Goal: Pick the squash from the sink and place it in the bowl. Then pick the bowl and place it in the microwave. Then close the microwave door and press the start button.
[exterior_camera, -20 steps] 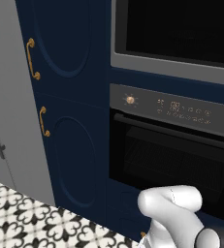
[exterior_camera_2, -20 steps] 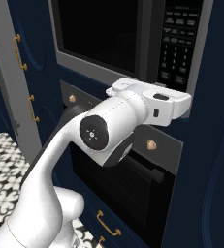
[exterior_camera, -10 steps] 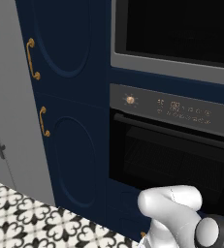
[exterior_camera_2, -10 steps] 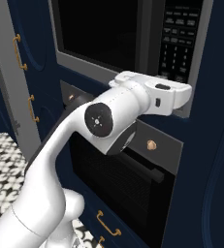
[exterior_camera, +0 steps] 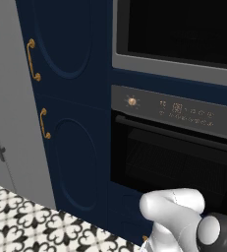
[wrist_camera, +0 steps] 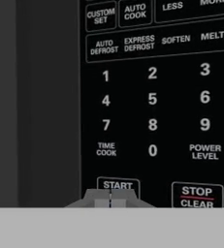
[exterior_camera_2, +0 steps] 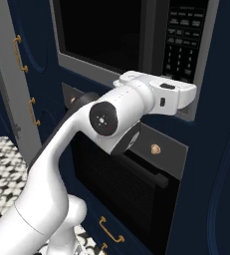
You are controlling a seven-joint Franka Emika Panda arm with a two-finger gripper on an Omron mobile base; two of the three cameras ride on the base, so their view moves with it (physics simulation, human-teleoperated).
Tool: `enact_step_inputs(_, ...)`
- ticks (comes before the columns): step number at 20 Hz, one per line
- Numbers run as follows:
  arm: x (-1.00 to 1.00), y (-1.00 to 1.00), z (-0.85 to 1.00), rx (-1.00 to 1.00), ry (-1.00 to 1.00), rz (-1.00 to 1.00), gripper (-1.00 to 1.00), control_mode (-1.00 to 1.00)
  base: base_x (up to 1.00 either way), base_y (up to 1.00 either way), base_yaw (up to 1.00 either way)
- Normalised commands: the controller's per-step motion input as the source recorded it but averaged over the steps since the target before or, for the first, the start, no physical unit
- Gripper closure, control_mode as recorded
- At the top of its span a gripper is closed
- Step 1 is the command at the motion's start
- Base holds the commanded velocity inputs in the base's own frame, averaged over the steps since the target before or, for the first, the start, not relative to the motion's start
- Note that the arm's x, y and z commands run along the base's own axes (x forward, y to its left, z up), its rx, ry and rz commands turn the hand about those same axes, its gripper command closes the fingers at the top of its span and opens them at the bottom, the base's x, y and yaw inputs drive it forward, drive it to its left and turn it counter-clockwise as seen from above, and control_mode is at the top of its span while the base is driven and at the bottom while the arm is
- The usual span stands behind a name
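Black oven [exterior_camera: 174, 162] sat directly below the microwave [exterior_camera_2: 136, 35], with a brass knob [exterior_camera: 131, 101], a lit display strip [exterior_camera: 186, 111] and a bar handle [exterior_camera_2: 136, 167] across its door. Navy cabinet doors [exterior_camera: 70, 98] with brass pulls [exterior_camera: 31, 60] stood left of it; a grey panel [exterior_camera: 9, 98] further left. Nothing lay between the hand and the keypad.

Floor [exterior_camera: 31, 224] was black-and-white patterned tile. All fronts dark navy, appliances built into the wall.

Microwave door [exterior_camera_2: 101, 30] was shut flat against its silver-grey frame, glass dark; bowl and squash could not be seen behind it.

Right base view showed the white arm [exterior_camera_2: 86, 149] reaching up and across the oven front, wrist level with the lower edge of the keypad [exterior_camera_2: 186, 35]. Left base view gave an arm joint at lower right and the microwave's bottom frame.

Hand view showed the keypad close up: number keys, TIME COOK, POWER LEVEL, STOP CLEAR [wrist_camera: 197, 196]. Gripper [wrist_camera: 110, 201] was closed, fingertips together, right at the START button [wrist_camera: 118, 185]; contact could not be confirmed.
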Motion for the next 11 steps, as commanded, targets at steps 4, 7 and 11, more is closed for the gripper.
enact_step_inputs(4, 0.51, -0.10, -0.06, 0.00, 0.02, 0.01, 1.00, -1.00, 0.00, 0.00, 0.00)
enact_step_inputs(7, 0.78, -0.55, -0.05, 0.08, 0.01, 0.24, 1.00, -1.00, 0.00, 0.00, 0.00)
enact_step_inputs(11, 0.62, -0.61, -0.12, 0.09, 0.00, 0.29, 1.00, -1.00, 0.00, 0.00, 0.00)
